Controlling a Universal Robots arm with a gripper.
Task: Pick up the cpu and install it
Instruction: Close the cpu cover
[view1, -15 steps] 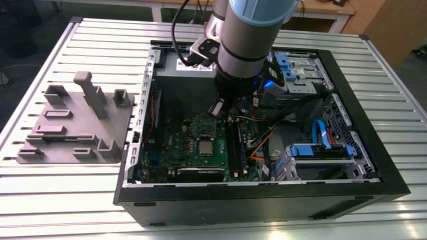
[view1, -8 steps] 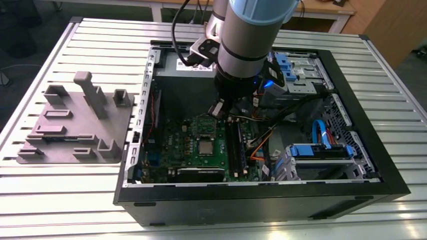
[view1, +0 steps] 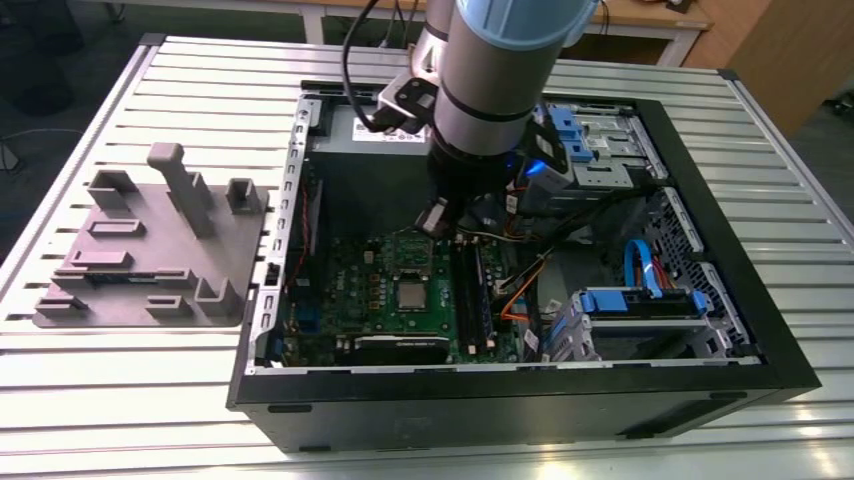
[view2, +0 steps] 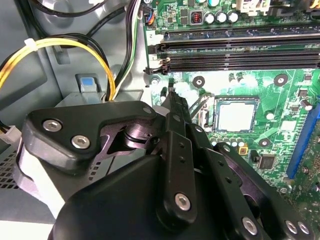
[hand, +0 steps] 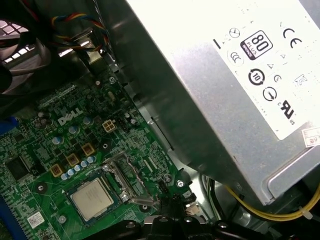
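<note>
The cpu (view1: 408, 293) is a small silvery square lying flat in the socket of the green motherboard (view1: 350, 285), inside the open computer case. Both wrist views show the cpu (view2: 235, 116) (hand: 91, 199) in the dark socket frame, with a metal hold-down plate (hand: 121, 178) standing open beside it. My gripper (view1: 434, 216) hangs above the board's far edge, a short way from the socket. In the second wrist view the black fingers (view2: 172, 107) lie together with nothing between them, and the gripper tip (view2: 171, 94) is off to the side of the cpu.
The silver power supply (hand: 235, 75) sits close beside the gripper. Yellow and black cables (view2: 60, 50) run next to it, and black memory slots (view2: 240, 55) lie past the socket. A grey fixture tray (view1: 154, 250) stands on the slatted table at the exterior view's left.
</note>
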